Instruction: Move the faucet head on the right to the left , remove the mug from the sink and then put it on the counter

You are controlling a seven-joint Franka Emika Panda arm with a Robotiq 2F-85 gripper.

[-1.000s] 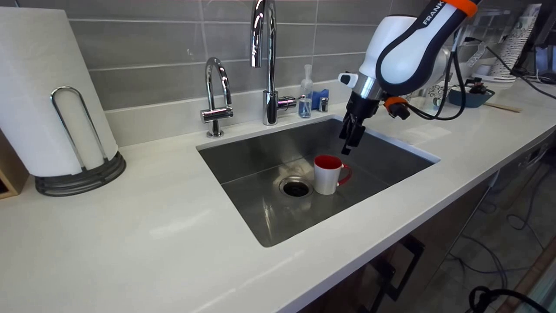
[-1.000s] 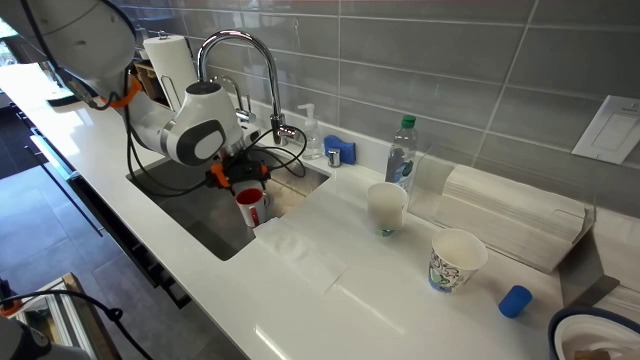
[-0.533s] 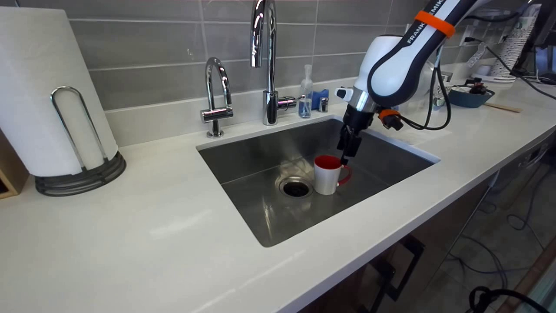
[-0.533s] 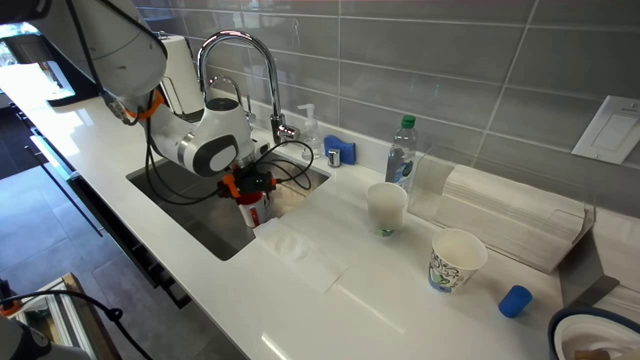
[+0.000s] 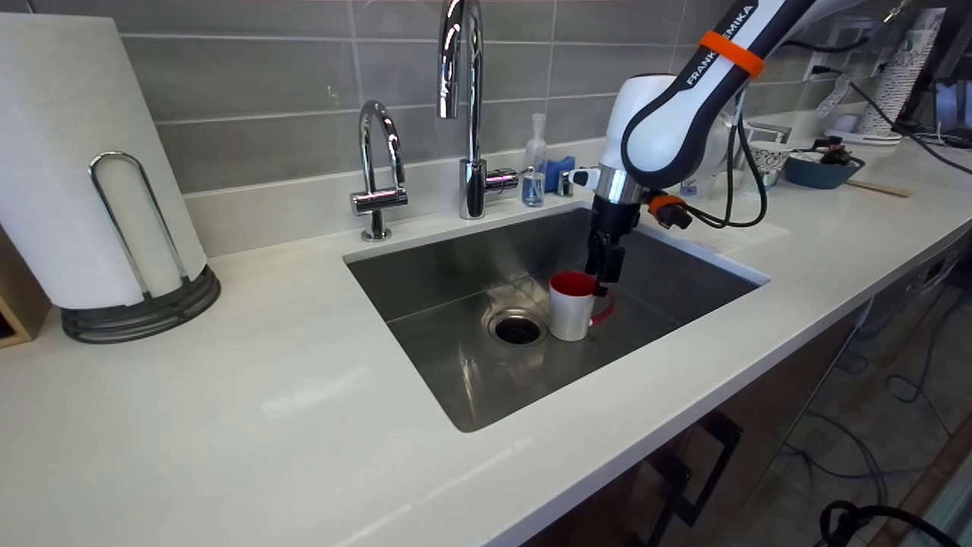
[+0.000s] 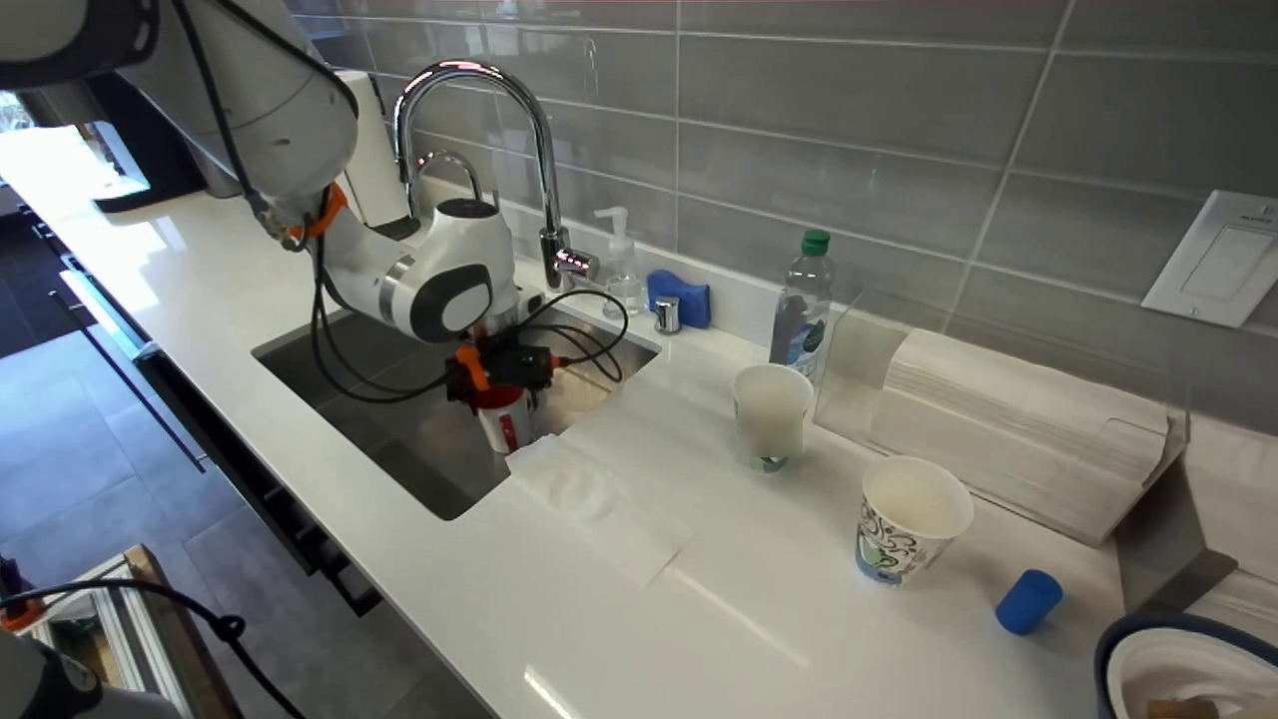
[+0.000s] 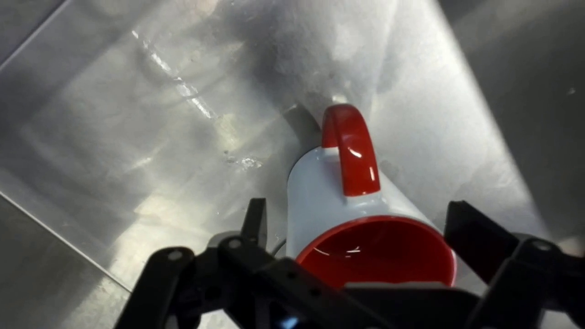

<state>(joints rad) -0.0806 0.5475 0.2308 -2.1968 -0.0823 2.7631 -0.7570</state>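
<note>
The jaws stood wide astride the red-handled mug (image 7: 361,205); closing off-centre, they might topple it in the stainless-steel sink (image 5: 456,277).

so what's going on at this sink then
A robot arm has its open fingers on either side of a white mug with a red inside and handle. The mug stands upright in the sink, beside the drain, not yet on the counter. In an exterior view the tall faucet has its spout to the left, away from the arm.
</note>
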